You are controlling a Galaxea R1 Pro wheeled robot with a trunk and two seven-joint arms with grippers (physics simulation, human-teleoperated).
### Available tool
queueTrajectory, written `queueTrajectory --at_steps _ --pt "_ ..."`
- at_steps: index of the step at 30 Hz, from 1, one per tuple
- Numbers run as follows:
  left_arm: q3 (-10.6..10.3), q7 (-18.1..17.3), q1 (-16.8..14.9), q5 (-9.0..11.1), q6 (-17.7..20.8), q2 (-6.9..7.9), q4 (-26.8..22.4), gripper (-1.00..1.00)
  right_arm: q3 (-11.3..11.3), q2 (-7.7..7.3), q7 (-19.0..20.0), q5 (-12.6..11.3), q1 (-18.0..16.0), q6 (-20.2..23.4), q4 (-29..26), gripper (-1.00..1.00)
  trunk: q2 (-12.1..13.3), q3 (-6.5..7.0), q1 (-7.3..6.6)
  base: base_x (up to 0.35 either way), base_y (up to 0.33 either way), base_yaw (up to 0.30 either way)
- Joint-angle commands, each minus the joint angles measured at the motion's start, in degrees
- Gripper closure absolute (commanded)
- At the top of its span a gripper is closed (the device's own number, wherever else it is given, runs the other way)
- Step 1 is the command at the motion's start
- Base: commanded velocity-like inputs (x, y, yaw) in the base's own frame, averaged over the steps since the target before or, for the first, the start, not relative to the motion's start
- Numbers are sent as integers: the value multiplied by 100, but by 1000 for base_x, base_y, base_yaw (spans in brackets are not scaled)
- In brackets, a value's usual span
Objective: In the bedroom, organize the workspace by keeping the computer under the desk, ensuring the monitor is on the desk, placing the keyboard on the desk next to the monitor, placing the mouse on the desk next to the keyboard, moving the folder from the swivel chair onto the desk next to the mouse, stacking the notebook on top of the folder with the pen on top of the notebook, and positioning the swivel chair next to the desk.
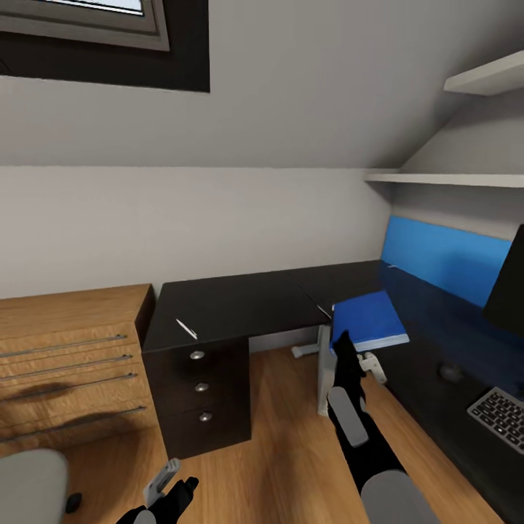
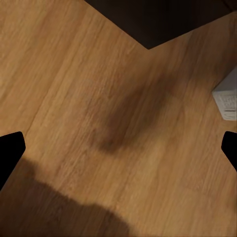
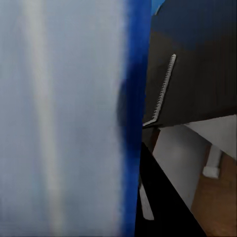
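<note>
My right gripper [image 1: 341,340] is shut on the near edge of the bright blue folder [image 1: 368,320], holding it slightly tilted above the front edge of the black desk [image 1: 240,302]. In the right wrist view the folder [image 3: 64,118] is close and blurred. The notebook's pale spiral binding [image 3: 165,89] shows on the desk just beyond the folder, a thin pale line [image 1: 321,310] in the head view. The white pen [image 1: 186,329] lies on the desk's left wing. Monitor [image 1: 509,284], keyboard [image 1: 499,418] and mouse [image 1: 451,372] sit at the right. My left gripper [image 1: 172,496] hangs open over the floor [image 2: 118,148].
A wooden chest of drawers [image 1: 69,364] stands left of the desk's black drawer unit [image 1: 202,397]. The grey swivel chair [image 1: 29,484] is at the lower left. A blue back panel [image 1: 444,255] and white wall shelves [image 1: 451,177] lie at the right. A pale grey box corner [image 2: 227,98] rests on the floor.
</note>
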Motion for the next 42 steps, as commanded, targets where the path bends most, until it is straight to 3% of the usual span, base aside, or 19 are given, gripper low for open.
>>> queueTrajectory --at_steps 1,3,5,11,16,28,42 --pt "15 35 -2 53 25 -5 -12 -100 188 3 -393 -28 -32 -29 -7 100 38 12 -23 0 0 -1" --pt "15 35 -2 51 27 -4 -12 -100 321 3 -660 -72 -49 -40 -8 100 118 48 -67 0 0 0" --pt "15 35 3 44 25 -5 -12 -100 464 3 -941 -385 -67 -48 -26 100 199 84 -111 0 0 0" --pt "15 40 17 39 25 -2 -8 -100 540 3 -1118 -952 -77 -45 -56 100 439 192 -243 0 0 0" --pt "14 60 22 36 29 -5 -5 -100 555 3 -1133 -1043 -79 -78 -133 100 640 282 -352 0 0 0" --pt "12 45 33 38 14 2 9 -100 498 3 -1309 -1378 -80 14 -194 100 640 282 -352 0 0 -178" --pt "15 52 91 39 12 11 23 -100 513 3 -1317 -1403 -80 -159 -200 100 640 282 -352 69 48 -216"
